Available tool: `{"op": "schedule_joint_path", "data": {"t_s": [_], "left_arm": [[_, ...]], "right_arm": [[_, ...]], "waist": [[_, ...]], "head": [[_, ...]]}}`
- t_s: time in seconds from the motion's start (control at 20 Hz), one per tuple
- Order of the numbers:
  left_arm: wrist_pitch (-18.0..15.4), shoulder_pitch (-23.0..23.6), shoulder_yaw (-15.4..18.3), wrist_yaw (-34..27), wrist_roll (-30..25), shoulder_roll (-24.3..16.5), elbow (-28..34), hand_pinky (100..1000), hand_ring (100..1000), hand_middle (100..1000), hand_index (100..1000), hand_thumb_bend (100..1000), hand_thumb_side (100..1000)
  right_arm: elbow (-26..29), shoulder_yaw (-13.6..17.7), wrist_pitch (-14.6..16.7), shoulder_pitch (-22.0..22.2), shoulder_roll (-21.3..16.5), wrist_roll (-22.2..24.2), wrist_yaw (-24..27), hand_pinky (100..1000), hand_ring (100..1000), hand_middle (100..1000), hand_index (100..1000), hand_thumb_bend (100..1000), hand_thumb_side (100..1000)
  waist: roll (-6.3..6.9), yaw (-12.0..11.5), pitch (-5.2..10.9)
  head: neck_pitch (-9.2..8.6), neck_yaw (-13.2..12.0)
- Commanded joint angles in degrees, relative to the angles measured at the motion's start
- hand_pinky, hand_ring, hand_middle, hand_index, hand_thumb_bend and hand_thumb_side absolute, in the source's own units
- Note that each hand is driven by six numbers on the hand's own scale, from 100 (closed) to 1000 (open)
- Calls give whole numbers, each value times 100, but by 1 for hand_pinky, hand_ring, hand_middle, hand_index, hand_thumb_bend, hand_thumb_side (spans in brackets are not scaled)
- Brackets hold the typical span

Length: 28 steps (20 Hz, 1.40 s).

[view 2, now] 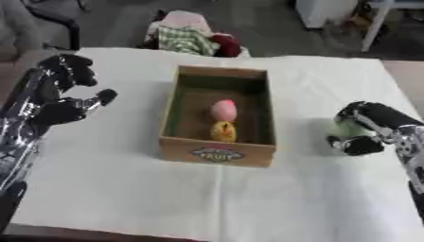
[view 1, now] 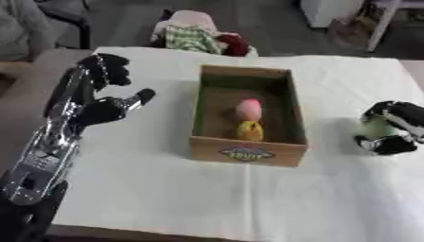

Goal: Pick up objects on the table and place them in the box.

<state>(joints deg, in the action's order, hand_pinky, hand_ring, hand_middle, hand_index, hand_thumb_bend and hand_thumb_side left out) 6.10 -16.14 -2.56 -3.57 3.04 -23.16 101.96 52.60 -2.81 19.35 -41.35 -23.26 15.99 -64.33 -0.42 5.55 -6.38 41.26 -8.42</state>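
Fingers of our right hand point(view 2: 364, 130) curl round a pale green object point(view 2: 346, 128) at about three o'clock from the box point(view 2: 217, 153), with the thumb closing under it; the object seems to sit at or just above the white tablecloth point(view 2: 124, 189), and we cannot tell whether it has lifted clear. Our left hand point(view 1: 99, 106) hangs at nine o'clock from the box, fingers loosely bent and holding nothing.

Inside the box a pink object point(view 1: 248, 109) and a yellow object point(view 1: 250, 131) lie touching near the six o'clock wall.

We judge the main risk to be the green object slipping: only part of it shows between the fingers, and if the hold is shallow it could roll out on the way over. A low carry could also knock the box's three o'clock wall and shove the box. Dropping it from height might bounce it off the two objects already inside.
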Motion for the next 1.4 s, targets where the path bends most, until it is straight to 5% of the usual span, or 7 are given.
{"op": "schedule_joint_path", "data": {"t_s": [0.05,0.2,0.55,0.85,1.15,1.25,1.4], "left_arm": [[2,-48,69,2,12,-83,79,686,553,512,664,676,100],[3,-51,67,-6,15,-76,83,687,553,512,665,676,100],[-1,-72,56,-29,9,-46,120,686,554,512,664,675,100],[-7,-190,7,-83,-30,62,199,686,554,512,664,676,100],[-6,-356,-57,-115,-86,175,297,686,555,513,664,677,100],[-5,-388,-67,-117,-97,197,326,686,555,512,664,677,100],[-4,-396,-65,-120,-99,208,358,685,555,512,664,678,100]], "right_arm": [[272,160,-96,-137,-55,-282,39,245,649,459,485,100,281],[632,204,-150,-207,0,-577,317,190,617,396,406,100,216],[1040,-76,22,-681,263,-1107,1013,189,615,387,393,100,173],[656,-254,80,-1345,643,-1104,1432,194,617,388,394,100,160],[-102,-245,376,-1766,1143,-1177,1093,236,654,414,426,100,180],[-340,-238,584,-1798,1263,-1107,918,339,738,498,524,100,213],[-534,-239,956,-1761,1328,-900,694,678,943,763,780,102,284]], "waist": [[8,4,77],[3,1,81],[8,-36,105],[52,-195,95],[85,-437,5],[90,-496,-24],[98,-531,-47]], "head": [[-51,-1],[-50,-6],[-36,45],[-83,159],[-193,313],[-222,335],[-246,327]]}}
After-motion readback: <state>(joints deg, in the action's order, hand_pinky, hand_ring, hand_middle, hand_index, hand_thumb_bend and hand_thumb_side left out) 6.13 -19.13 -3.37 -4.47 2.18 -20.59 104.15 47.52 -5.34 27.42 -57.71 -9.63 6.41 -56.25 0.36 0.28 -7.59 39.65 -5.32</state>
